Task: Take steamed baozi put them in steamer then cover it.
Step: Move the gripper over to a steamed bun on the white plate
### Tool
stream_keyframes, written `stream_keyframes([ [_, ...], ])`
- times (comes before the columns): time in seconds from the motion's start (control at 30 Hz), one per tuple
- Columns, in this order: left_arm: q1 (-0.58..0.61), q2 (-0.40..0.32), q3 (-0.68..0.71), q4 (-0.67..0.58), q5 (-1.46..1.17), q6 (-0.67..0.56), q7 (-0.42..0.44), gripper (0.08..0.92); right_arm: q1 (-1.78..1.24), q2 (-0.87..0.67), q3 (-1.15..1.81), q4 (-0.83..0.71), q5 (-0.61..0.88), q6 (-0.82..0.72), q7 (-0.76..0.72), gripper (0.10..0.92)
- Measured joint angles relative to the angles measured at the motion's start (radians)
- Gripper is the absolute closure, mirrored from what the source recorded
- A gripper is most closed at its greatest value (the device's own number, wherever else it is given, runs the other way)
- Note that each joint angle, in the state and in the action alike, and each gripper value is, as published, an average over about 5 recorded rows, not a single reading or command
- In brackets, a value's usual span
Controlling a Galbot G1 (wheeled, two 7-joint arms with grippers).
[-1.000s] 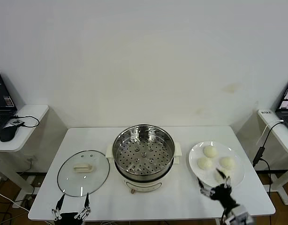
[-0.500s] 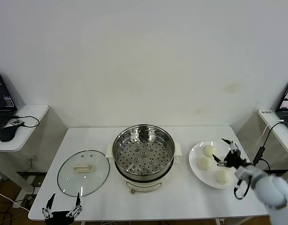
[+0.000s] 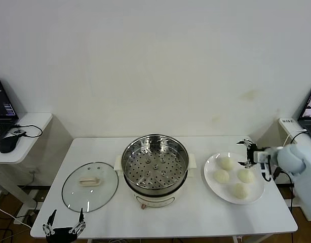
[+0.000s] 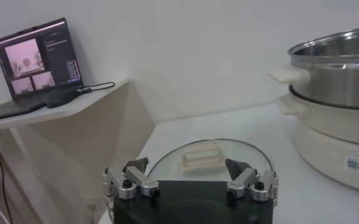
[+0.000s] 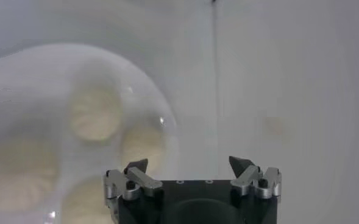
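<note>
The white table (image 3: pixel 196 212) carries everything. In its middle stands the steamer (image 3: pixel 155 167), uncovered, and its perforated tray has no buns on it. On the left of the steamer the cover (image 3: pixel 89 186) lies flat on the table, with its bar handle up. On the right a white plate (image 3: pixel 257 196) holds the four baozi (image 3: pixel 239 190), all close together.

The right gripper (image 3: pixel 248 153) hangs over the far right edge of the plate, its fingers spread wide and holding nothing. The baozi lie just below and beside it, toward the steamer; none is between the fingers.

The left gripper (image 3: pixel 64 227) waits low at the near left edge of the table, just in front of the cover, also spread wide and holding nothing.
</note>
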Motion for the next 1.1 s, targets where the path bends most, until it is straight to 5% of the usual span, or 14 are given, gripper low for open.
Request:
stream_keyframes([
  [0.83, -0.011, 0.010, -0.038, 0.008, -0.015, 0.021, 0.008, 0.177, 0.216, 0.185, -0.302, -0.303, -0.073, -0.016, -0.057, 0.202],
  [1.1, -0.017, 0.011, -0.040, 0.010, -0.017, 0.022, 0.009, 0.177, 0.233, 0.207, -0.320, -0.340, -0.087, -0.022, -0.060, 0.304],
])
